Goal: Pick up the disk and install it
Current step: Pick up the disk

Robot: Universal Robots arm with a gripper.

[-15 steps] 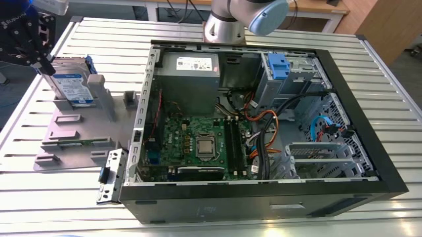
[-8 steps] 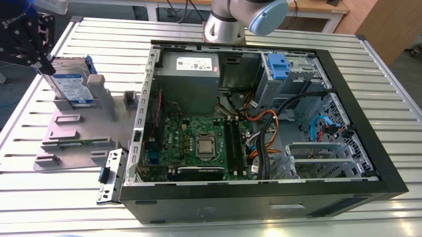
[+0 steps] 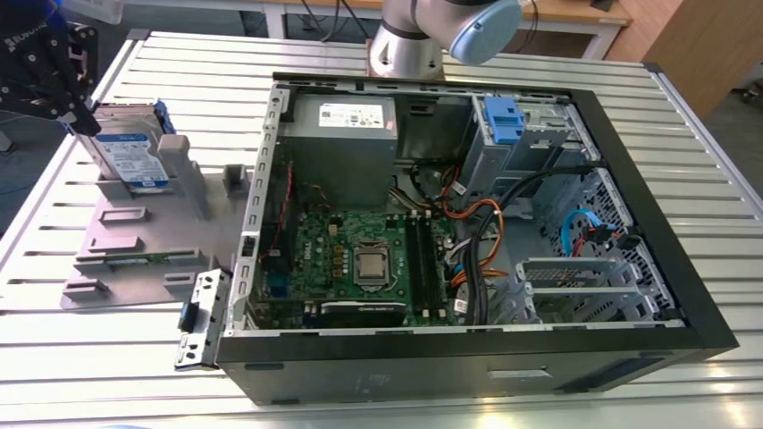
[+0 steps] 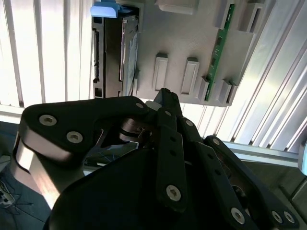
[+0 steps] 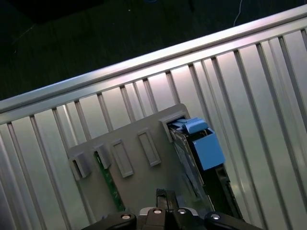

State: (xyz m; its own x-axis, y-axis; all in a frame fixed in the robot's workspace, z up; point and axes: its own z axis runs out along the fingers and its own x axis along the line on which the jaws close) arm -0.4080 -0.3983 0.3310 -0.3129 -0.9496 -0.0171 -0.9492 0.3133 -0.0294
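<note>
The tool hovers with its tips together and empty. The disk stands on edge in the grey holder, just ahead of the tool. The tips should spread first, then straddle the disk's thin upper edge squarely.

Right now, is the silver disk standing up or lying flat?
Standing up: the blue-framed silver disk sits on edge in a slot of the grey plastic stand.
</note>
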